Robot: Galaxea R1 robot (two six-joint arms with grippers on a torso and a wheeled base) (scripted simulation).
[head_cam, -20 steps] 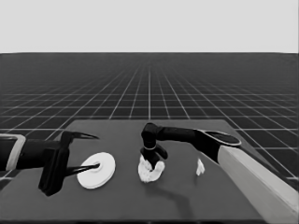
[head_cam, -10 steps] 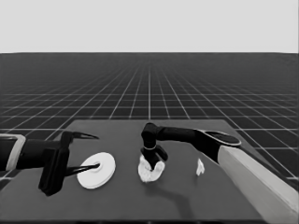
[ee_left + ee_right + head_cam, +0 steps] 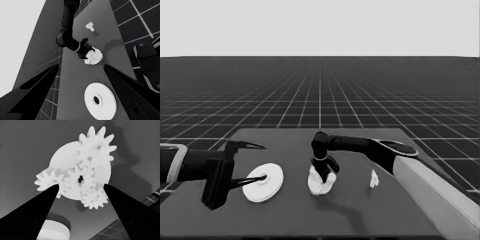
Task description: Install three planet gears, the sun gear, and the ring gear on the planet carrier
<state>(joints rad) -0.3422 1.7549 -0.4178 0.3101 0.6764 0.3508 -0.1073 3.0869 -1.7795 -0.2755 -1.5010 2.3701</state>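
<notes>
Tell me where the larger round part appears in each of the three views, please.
Head view: larger round part left of centre, under the waiting left pincer.
Left wrist view: large, between that pincer's fingers.
Right wrist view: only a rim.
Shared landmark: the smaller round part with its gears, below the right pincer.

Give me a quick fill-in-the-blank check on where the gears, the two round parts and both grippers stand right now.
1. The right gripper hovers with open fingers over the ____ round part.
2. The number of gears lying on that part is ____.
3. The larger round part lies under the waiting ____ gripper.
4. The thin white piece lies apart, on the table, with ____ gears on it.

Missing words: smaller; four; left; no
</notes>
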